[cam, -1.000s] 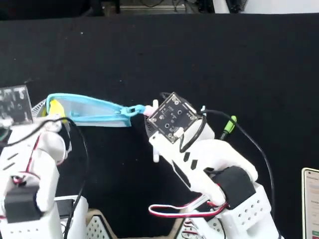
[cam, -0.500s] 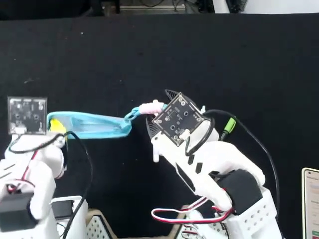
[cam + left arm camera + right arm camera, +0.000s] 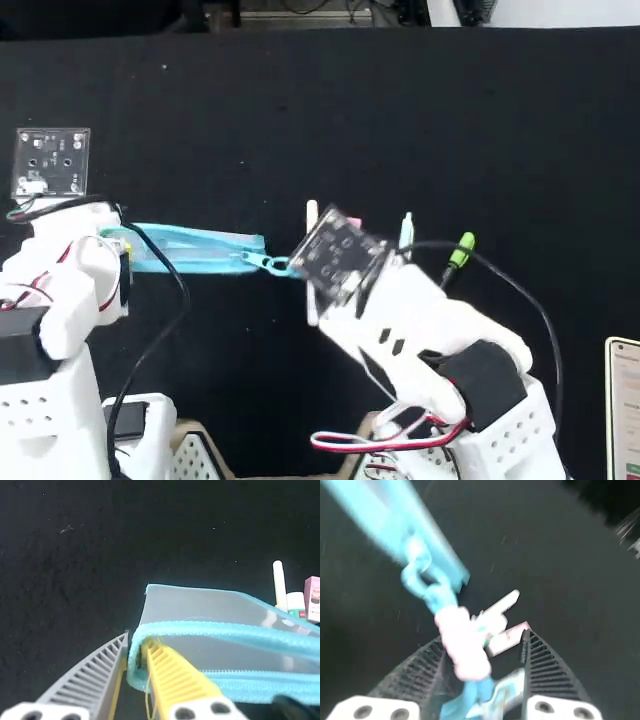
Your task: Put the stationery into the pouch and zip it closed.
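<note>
At the left we see the left tool point(image 3: 136, 641) closed narrow on the left end of the pouch point(image 3: 190, 250). In its wrist view the grey and yellow fingers point(image 3: 172, 680) pinch the pouch's blue edge between them.

The pouch is pale and see-through with blue trim. It is held up above the black worktop point(image 3: 400, 110), stretched out toward the right. We cannot tell from these views how far its zip is closed.

At the pouch's right end the blue pull point(image 3: 270, 264) runs in a straight line to the right tool point(image 3: 482, 640). The right wrist view is blurred, but it shows the pull's blue links leading down to a pink charm point(image 3: 462, 650). The charm sits between the dark ribbed jaws, close against one of them. The jaws stand about half open, with the pull loose between them.

Just beyond the right tool, stationery lies on the worktop outside the pouch. We can make out a white pen point(image 3: 312, 212), a pink eraser point(image 3: 313, 599) beside it, and a light-blue stick point(image 3: 406, 228) a little farther right. All three are apart from the pouch.
</note>
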`<state>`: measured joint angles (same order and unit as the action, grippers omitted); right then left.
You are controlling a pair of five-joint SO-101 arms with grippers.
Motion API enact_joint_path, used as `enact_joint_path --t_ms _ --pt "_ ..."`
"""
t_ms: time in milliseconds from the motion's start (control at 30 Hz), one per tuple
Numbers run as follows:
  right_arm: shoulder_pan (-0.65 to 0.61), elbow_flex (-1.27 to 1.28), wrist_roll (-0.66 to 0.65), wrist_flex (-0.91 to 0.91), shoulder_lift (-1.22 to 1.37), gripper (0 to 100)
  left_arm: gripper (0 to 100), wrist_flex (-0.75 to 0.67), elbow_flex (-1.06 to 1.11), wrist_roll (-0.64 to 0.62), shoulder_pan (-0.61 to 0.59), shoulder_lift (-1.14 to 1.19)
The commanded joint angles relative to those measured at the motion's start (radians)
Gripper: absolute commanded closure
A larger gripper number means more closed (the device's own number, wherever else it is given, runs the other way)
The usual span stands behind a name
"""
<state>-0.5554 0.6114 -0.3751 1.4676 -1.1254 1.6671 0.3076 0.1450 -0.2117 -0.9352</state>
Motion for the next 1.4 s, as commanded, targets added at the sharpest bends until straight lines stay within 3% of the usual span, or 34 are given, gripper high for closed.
enact_joint_path --t_ms 0,100,300,567,1033,1367 --pt "-0.1 -0.019 -0.081 0.146 -0.018 80.0 97 -0.054 0.021 -0.018 0.021 0.044" --pt "-0.201 -0.044 -0.078 0.196 -0.018 79.2 97 -0.091 0.064 -0.018 0.021 0.044" --pt "-0.284 -0.236 0.02 0.276 -0.019 64.9 97 -0.094 0.13 -0.011 0.013 0.032" --pt "-0.276 -0.274 0.018 0.293 -0.027 66.6 97 -0.118 0.134 -0.094 0.021 -0.035" --pt "0.183 0.12 -0.1 0.195 -0.492 66.9 97 -0.114 0.186 0.003 0.015 0.005" --pt "0.203 0.226 -0.101 0.121 -0.39 66.9 93 -0.115 0.177 0.002 0.015 0.118"
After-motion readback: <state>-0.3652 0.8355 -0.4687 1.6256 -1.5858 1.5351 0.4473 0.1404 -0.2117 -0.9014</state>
